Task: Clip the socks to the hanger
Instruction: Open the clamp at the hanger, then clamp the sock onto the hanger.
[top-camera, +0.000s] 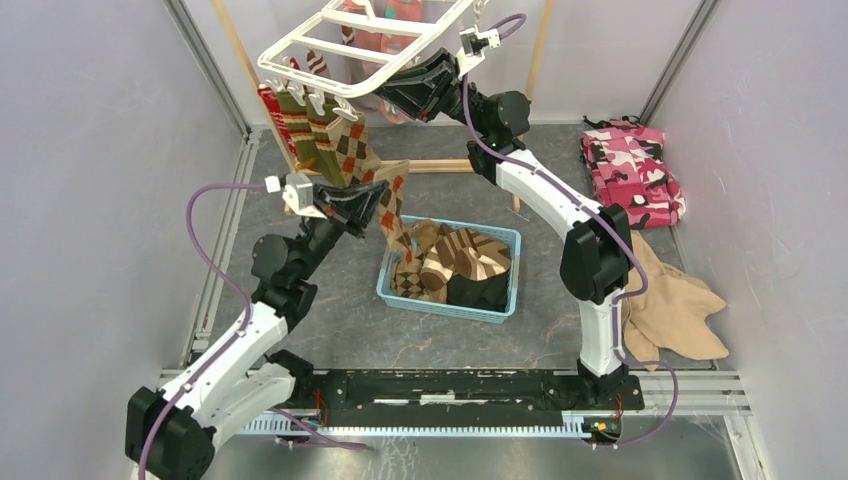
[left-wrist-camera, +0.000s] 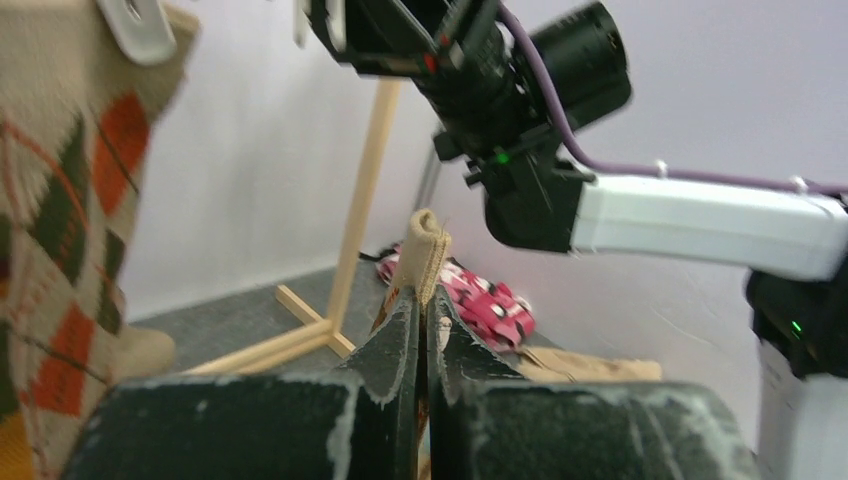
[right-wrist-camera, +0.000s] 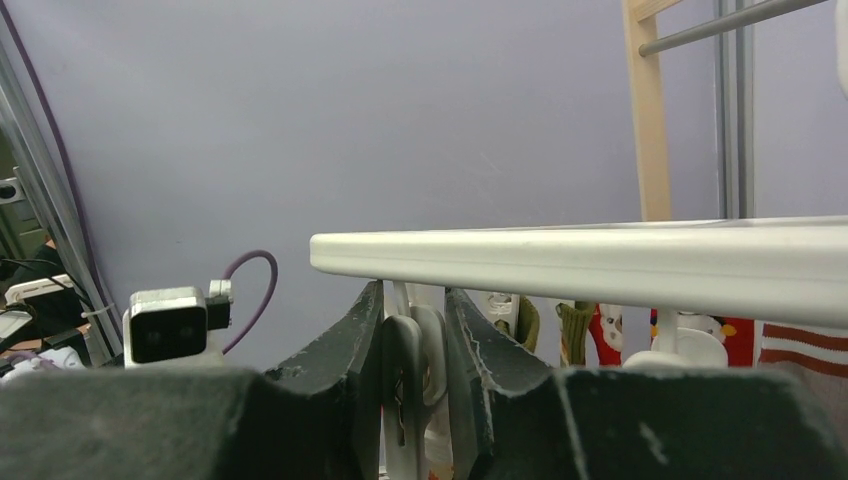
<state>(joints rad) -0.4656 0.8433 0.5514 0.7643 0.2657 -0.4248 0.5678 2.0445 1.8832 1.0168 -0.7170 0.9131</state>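
Observation:
The white hanger (top-camera: 350, 50) hangs at the top, with several argyle and striped socks (top-camera: 315, 130) clipped along its left rim. My left gripper (top-camera: 378, 205) is shut on the cuff of a tan argyle sock (top-camera: 398, 225), whose foot trails down toward the basket. In the left wrist view the tan cuff (left-wrist-camera: 430, 245) sticks up between the closed gripper (left-wrist-camera: 422, 300). My right gripper (top-camera: 395, 95) sits under the hanger's near rim. In the right wrist view the gripper (right-wrist-camera: 413, 295) is shut on a white clip (right-wrist-camera: 415, 345) just below the rim bar (right-wrist-camera: 600, 255).
A light blue basket (top-camera: 445, 308) holds more socks (top-camera: 460, 255). A pink camouflage cloth (top-camera: 632, 170) lies at the back right and a beige cloth (top-camera: 675, 310) at the right. A wooden frame stand (top-camera: 440, 166) stands behind the basket.

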